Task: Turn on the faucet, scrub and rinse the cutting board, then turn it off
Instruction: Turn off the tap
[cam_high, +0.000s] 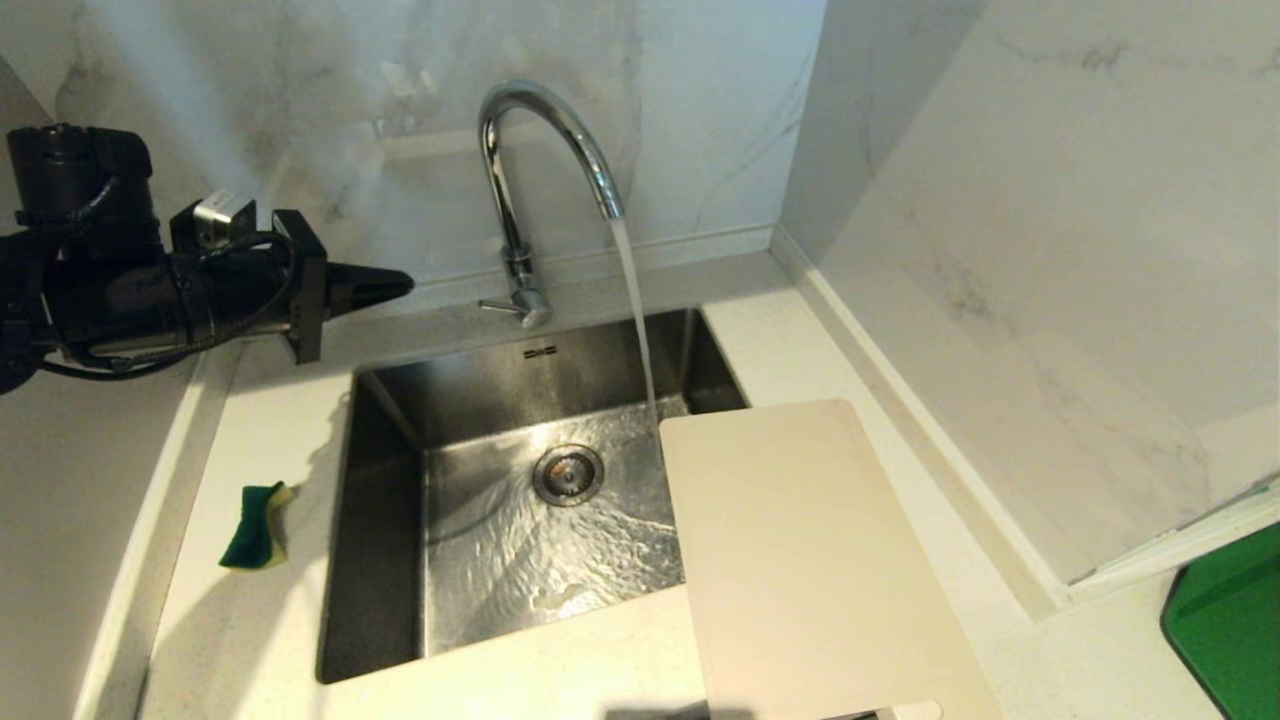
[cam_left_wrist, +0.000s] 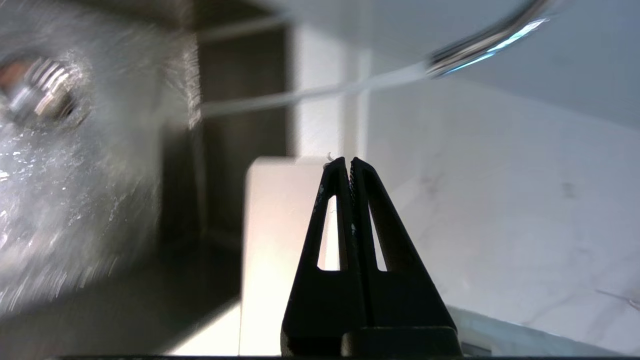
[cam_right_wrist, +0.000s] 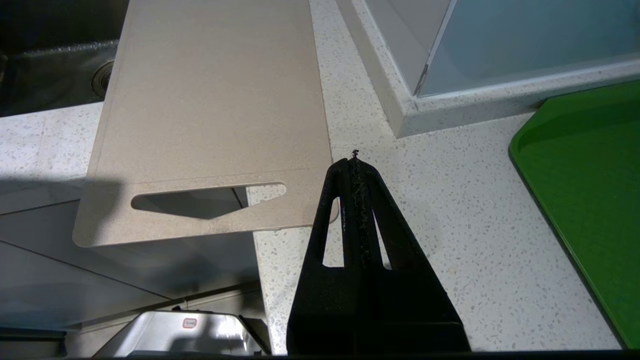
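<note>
Left claw (cam_high: 400, 285) hangs pinched tight and empty, left of the running faucet (cam_high: 530, 190). Right claw (cam_right_wrist: 356, 162), also pinched empty, sits beside the cutting board (cam_high: 800, 550) bridging the steel sink (cam_high: 380, 520). Sponge (cam_high: 255, 525) and green tray (cam_high: 1230, 620) rest on the speckled worktop (cam_high: 250, 640).

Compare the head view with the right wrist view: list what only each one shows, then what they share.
Only the head view: the faucet running water into the sink, the green-and-yellow sponge on the counter to the sink's left, and the left gripper, shut, hovering left of the faucet.

Only the right wrist view: the right gripper, shut and empty, above the counter, and the cutting board's handle slot, at an end that overhangs the counter edge.

Both: the cutting board lying partly over the sink, the speckled counter, and the green tray.
</note>
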